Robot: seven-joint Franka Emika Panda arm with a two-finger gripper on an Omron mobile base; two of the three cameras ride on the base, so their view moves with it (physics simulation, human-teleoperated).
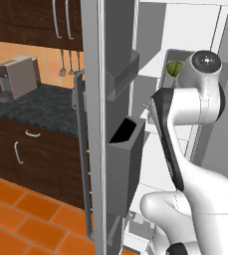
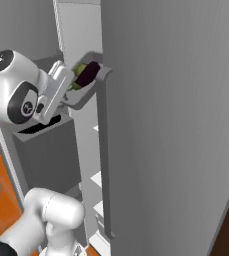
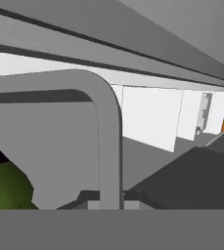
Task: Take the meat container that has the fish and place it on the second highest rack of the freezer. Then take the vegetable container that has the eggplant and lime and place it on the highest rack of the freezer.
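Note:
My gripper [image 2: 70,91] is shut on the rim of the grey vegetable container [image 2: 88,89] and holds it high in front of the open freezer [image 1: 185,30]. The dark purple eggplant [image 2: 88,73] and the green lime [image 2: 79,69] lie in it. From the left base view, the container [image 1: 168,62] with the lime [image 1: 174,68] shows just left of my wrist, level with an upper white shelf [image 1: 152,67]; I cannot tell which rack that is. In the hand view the container's rim [image 3: 108,141] runs up from my gripper [image 3: 109,205], the lime [image 3: 8,188] at lower left. The meat container with the fish is mostly hidden.
The freezer door stands open on my left with dark grey bins [image 1: 126,149] close to my arm. The freezer's grey outer wall [image 2: 171,125] is on the right. A dark counter [image 1: 41,107] with a coffee machine [image 1: 17,77] lies further left.

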